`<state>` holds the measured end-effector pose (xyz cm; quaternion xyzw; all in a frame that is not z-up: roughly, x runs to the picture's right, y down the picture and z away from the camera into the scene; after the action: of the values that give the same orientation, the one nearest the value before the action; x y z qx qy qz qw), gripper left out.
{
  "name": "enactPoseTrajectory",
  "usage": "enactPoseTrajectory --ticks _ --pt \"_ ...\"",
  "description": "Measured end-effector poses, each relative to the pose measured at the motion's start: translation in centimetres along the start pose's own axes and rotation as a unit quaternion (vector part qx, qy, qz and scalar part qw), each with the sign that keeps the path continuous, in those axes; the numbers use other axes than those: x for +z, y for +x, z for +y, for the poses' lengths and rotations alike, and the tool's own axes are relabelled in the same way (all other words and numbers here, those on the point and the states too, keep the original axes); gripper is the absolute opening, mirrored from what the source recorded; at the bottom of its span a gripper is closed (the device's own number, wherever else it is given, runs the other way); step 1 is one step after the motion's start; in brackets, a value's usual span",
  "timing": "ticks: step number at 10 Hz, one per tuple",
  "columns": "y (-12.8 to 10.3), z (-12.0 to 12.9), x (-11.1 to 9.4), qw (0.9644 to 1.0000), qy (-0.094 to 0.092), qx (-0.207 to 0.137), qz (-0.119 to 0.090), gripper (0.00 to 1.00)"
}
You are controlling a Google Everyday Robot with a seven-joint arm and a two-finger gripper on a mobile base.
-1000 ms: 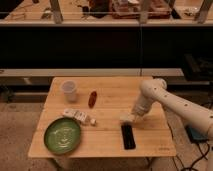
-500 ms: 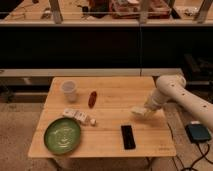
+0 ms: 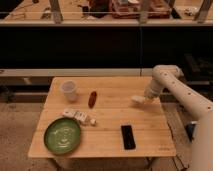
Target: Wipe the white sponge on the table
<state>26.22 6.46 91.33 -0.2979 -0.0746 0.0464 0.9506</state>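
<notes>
The white sponge [image 3: 137, 100] is a small off-white block held above the light wooden table [image 3: 110, 107], right of centre near the far right edge. My gripper [image 3: 143, 98] is at the end of the white arm that reaches in from the right. It points down and is shut on the sponge, holding it clear of the tabletop. The sponge's left end sticks out past the fingers; the rest is hidden by the gripper.
A white cup [image 3: 69, 90] stands at the far left and a small red object [image 3: 92, 98] lies next to it. A cluster of white packets [image 3: 79, 116] lies beside a green plate [image 3: 62, 135] at the front left. A black phone [image 3: 128, 136] lies in front of the gripper. A dark bench runs behind the table.
My gripper has carried the sponge away from the phone towards the table's far right edge. The arm has drawn back to the right.
</notes>
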Motion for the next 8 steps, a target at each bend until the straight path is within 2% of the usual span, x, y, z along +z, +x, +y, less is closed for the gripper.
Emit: enactPoseTrajectory --ticks 1,3,6,8 --pt "-0.4 -1.6 1.0 1.0 0.001 -0.002 0.003 0.03" --pt "-2.6 -2.5 1.8 0.9997 0.0 -0.025 0.006 0.03" --pt "-7.4 -2.0 3.9 0.9963 -0.018 -0.08 0.027 0.03" --pt "-9.1 -1.0 6.2 0.9925 -0.035 -0.113 0.032 0.03"
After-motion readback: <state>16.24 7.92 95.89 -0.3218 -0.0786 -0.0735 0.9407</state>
